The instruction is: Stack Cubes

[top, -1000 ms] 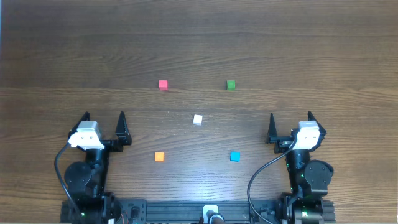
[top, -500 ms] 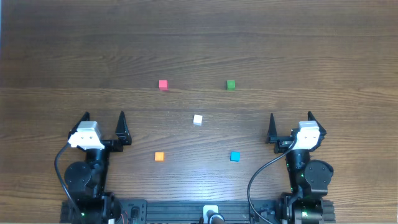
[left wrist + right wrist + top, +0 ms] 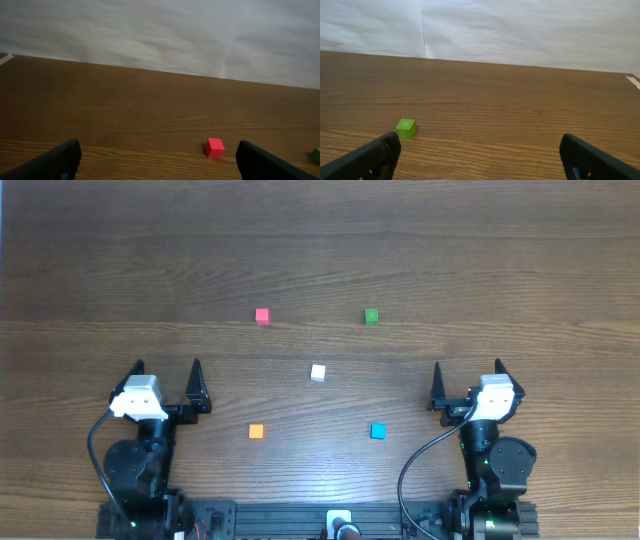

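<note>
Five small cubes lie apart on the wooden table: a pink cube (image 3: pixel 262 315) and a green cube (image 3: pixel 371 315) farthest from the arms, a white cube (image 3: pixel 318 372) in the middle, an orange cube (image 3: pixel 256 431) and a blue cube (image 3: pixel 377 430) nearest the bases. My left gripper (image 3: pixel 167 370) stands open at the left, holding nothing, with the pink cube (image 3: pixel 214 147) ahead of it. My right gripper (image 3: pixel 468 370) stands open at the right, holding nothing, with the green cube (image 3: pixel 406 128) ahead of it.
The brown wooden table (image 3: pixel 320 240) stretches wide beyond the cubes. A white wall (image 3: pixel 160 30) rises behind its far edge. The arm bases and a black rail (image 3: pixel 320 520) line the near edge.
</note>
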